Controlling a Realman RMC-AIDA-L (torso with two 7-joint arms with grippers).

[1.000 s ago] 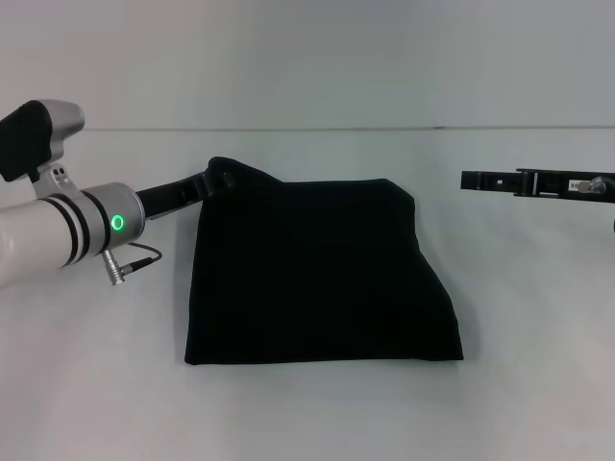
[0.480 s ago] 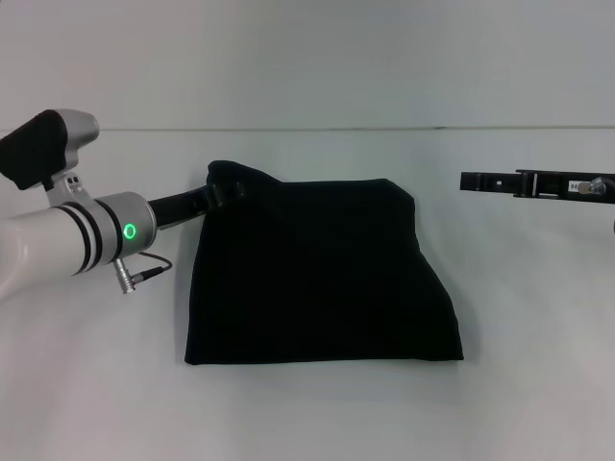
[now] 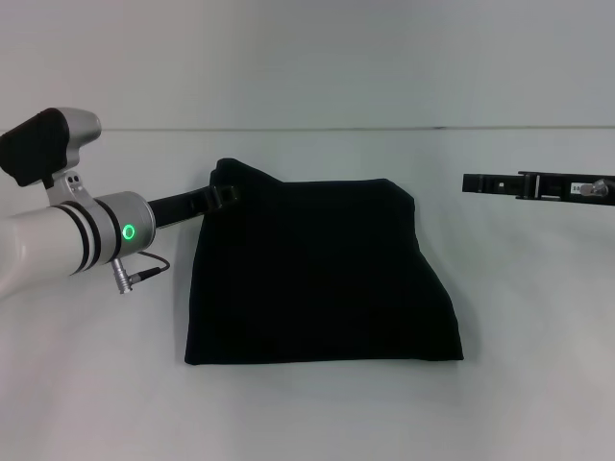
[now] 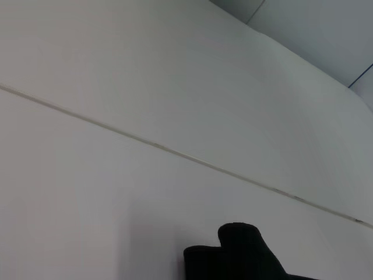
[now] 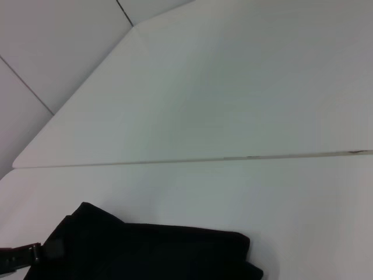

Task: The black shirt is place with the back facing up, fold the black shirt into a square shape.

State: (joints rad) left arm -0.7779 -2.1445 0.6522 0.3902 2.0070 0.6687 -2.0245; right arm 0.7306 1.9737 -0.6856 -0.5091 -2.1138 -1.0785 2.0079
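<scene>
Currently the black shirt (image 3: 322,274) lies folded mid-table, soft, limp and light; best taken at a corner or edge. Left gripper (image 3: 226,192) touches its far-left corner, finger state indiscernible; right gripper (image 3: 471,181) hovers well apart near the right edge, likewise indiscernible.

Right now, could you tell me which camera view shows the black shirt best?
The head view: the black shirt lies whole, folded, on the table. The right wrist view catches its far edge only; the left wrist view shows just a raised corner.

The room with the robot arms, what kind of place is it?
Probably a robot test lab. A plain white table meets bare white walls, and just one folded black shirt lies there. The left gripper touches its far corner; the right gripper waits aside.
</scene>
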